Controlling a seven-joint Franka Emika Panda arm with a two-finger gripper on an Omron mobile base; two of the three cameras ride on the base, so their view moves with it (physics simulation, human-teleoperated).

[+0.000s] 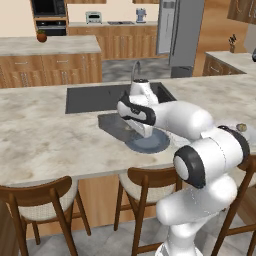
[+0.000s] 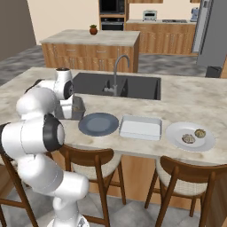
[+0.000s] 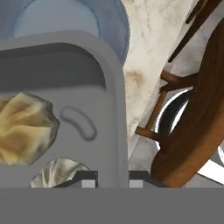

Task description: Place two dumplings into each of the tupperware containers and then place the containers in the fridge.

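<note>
The two-finger gripper (image 3: 113, 177) hung low over the grey, round-cornered translucent tupperware container (image 3: 87, 74), its dark fingertips (image 3: 89, 176) barely rising at the bottom of the hand view, and they were parted. Between the tips was the container's side wall, and to the left in the hand view lay two crinkled dumplings inside that container: a larger tan-beige one (image 3: 24, 129) with folded, golden-brown creases, and a paler, greyish-white one (image 3: 59, 171) nearer the fingertips. The container's wall was smooth, with a small oblong embossed mark on its floor. Beyond the container's far rim from the gripper sat the round blue-grey plate (image 3: 70, 17), touching or just beside it. In the right base view the arm covered most of this container (image 2: 79, 108), with the plate (image 2: 99, 123) next to it, then a second, whitish rectangular tupperware container (image 2: 141, 127), and farthest from the gripper a round white plate (image 2: 177, 133) carrying two more small tan dumplings (image 2: 194, 136). The tall grey steel fridge (image 1: 180, 32) stood far across the kitchen.
</note>
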